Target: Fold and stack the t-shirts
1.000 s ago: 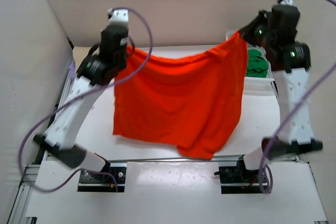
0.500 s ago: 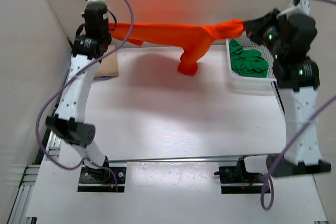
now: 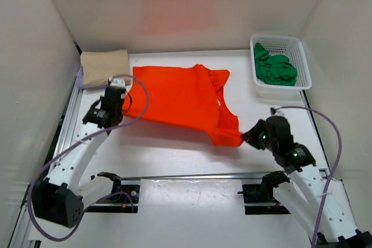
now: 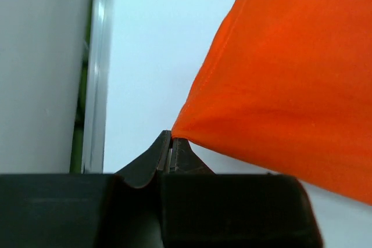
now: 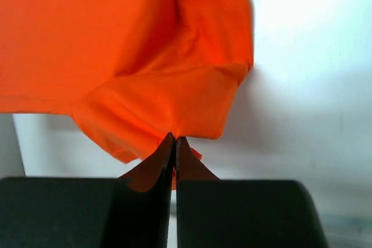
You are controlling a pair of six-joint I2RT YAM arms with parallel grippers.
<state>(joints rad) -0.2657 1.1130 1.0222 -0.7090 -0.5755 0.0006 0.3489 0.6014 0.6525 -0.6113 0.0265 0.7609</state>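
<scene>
Pinching two corners of the orange-red t-shirt [image 3: 174, 100]

Left fingers [image 4: 152, 160] clamp its left corner, right fingers [image 5: 152, 169] its right one; it lies spread on the desk [image 3: 174, 155]. Beige t-shirt [image 3: 103, 65] sits far left, green t-shirt [image 3: 276, 69] in the basket [image 3: 285, 42].

Bare white tabletop [image 3: 174, 155] along the near side, passable between left arm [image 3: 74, 155] and right arm [image 3: 308, 190]. Middle blocked by spread bright orange-red cloth t-shirt [image 3: 174, 100]; far-left corner by folded beige tan t-shirt [image 3: 104, 67]; far-right by white plastic mesh basket [image 3: 304, 56] holding crumpled green t-shirt [image 3: 276, 69].
</scene>
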